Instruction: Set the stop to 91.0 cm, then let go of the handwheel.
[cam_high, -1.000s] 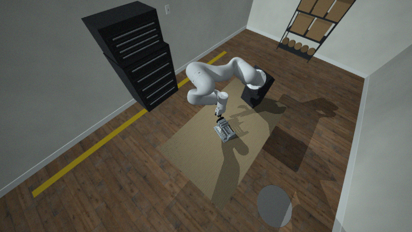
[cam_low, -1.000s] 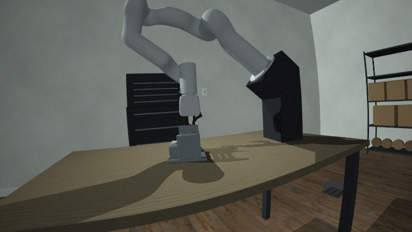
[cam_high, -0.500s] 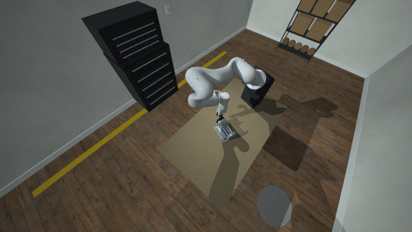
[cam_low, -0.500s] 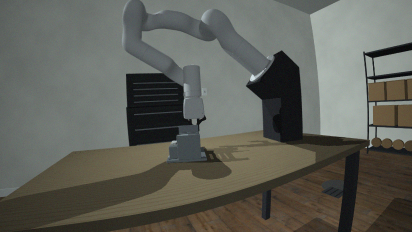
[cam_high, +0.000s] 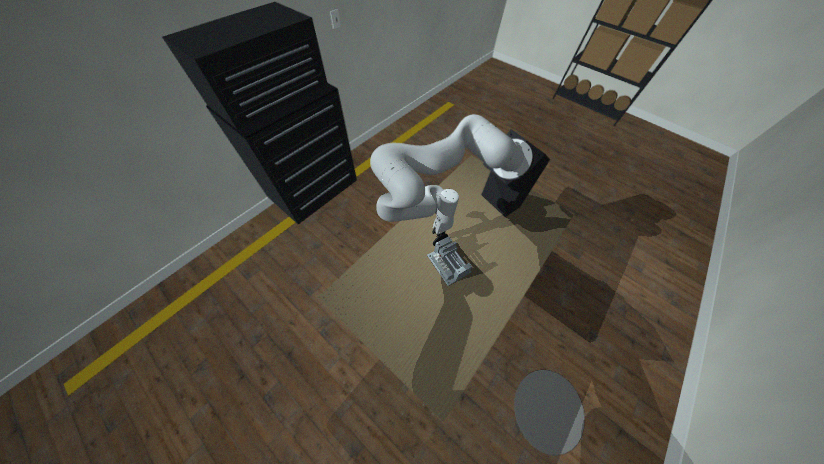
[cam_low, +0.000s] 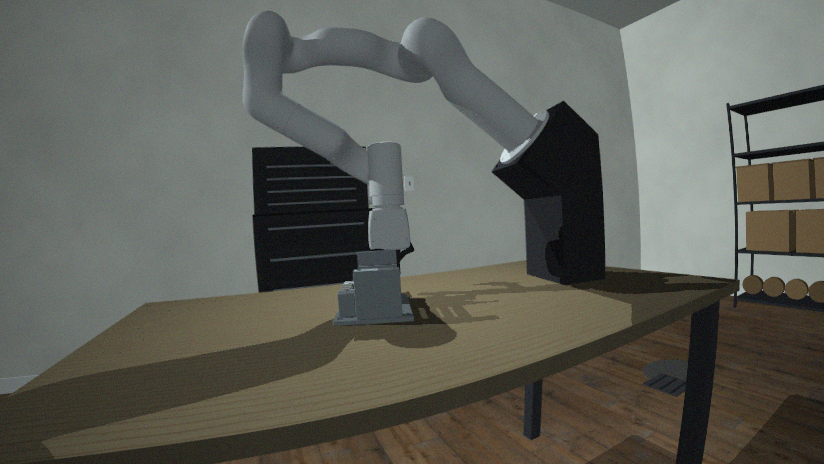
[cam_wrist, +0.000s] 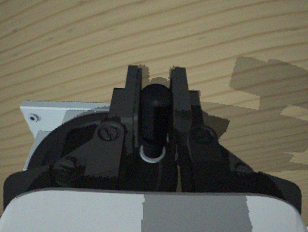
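The white arm (cam_low: 322, 129) arches from its black pedestal (cam_low: 576, 230) at the worktop's far right corner, wrist pointing straight down. Its gripper (cam_wrist: 157, 104) pinches the handwheel's black knob (cam_wrist: 157, 117) between 2 fingers. The grey stop fixture (cam_low: 374, 296) sits mid-worktop, well apart from every table (cam_low: 518, 345) edge.

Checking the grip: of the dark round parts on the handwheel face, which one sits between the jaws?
The tall black crank knob; the flat screw heads lie on either side, outside the jaws.
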